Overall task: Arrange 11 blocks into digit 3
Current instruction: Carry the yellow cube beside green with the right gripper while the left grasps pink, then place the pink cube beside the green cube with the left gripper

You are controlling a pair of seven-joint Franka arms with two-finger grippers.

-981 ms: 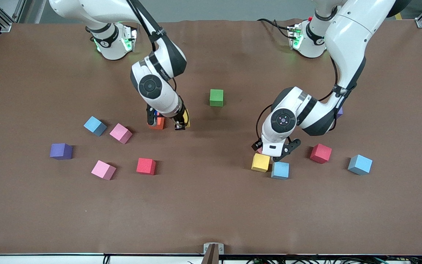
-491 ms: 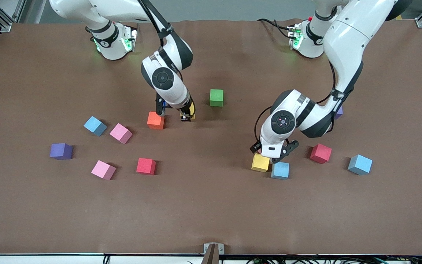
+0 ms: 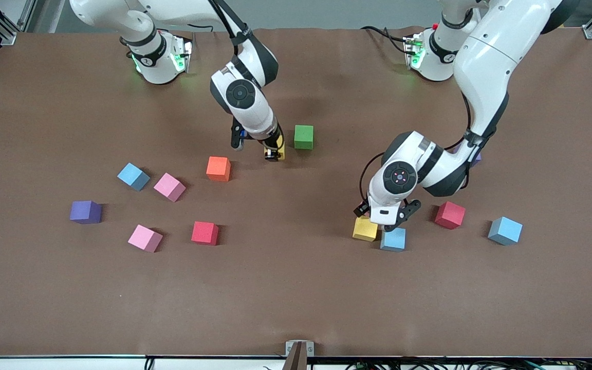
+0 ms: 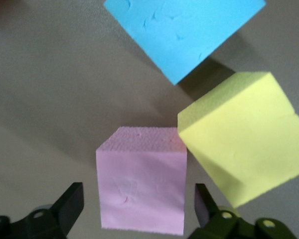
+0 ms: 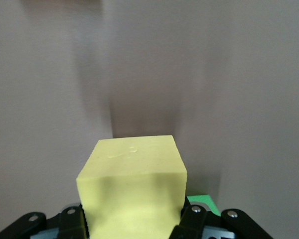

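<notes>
My right gripper (image 3: 275, 152) is shut on a yellow block (image 5: 132, 184) and holds it over the table beside the green block (image 3: 303, 137). My left gripper (image 3: 386, 218) is down with its fingers open on either side of a pink block (image 4: 142, 181), a gap showing on each side. The arm hides that pink block in the front view. Next to it lie another yellow block (image 3: 365, 228) and a light blue block (image 3: 393, 239). The other blocks lie scattered singly, and no digit 3 is in view.
Toward the right arm's end lie an orange block (image 3: 218, 168), a light blue (image 3: 133, 176), two pink (image 3: 169, 186) (image 3: 145, 238), a red (image 3: 204, 233) and a purple cube (image 3: 86, 211). Toward the left arm's end are a red (image 3: 449, 215) and a light blue (image 3: 505, 230).
My right gripper has carried the yellow block away from the orange block to beside the green one. My left gripper has sunk slightly around the pink block.
</notes>
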